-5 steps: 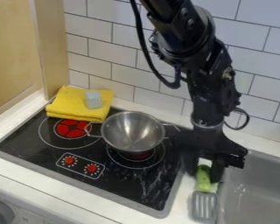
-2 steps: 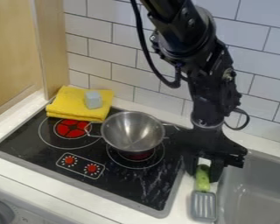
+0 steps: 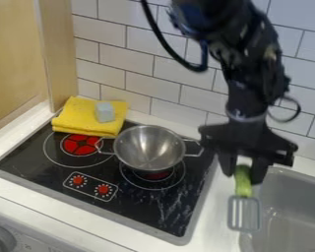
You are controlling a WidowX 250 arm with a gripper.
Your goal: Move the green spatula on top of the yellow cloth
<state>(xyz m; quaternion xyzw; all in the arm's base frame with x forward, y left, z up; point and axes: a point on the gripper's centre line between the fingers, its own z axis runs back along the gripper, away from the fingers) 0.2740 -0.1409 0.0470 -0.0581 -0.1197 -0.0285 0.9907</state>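
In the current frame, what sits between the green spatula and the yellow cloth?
In the camera view, the metal pot on the black stove lies between the spatula and the yellow cloth.

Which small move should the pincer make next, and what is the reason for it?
Probably a slight lift of the pincer, before travelling sideways. It holds the green spatula near the sink, while the yellow cloth lies at the stove's opposite side, with the metal pot in between. Extra height should help the spatula clear the pot.
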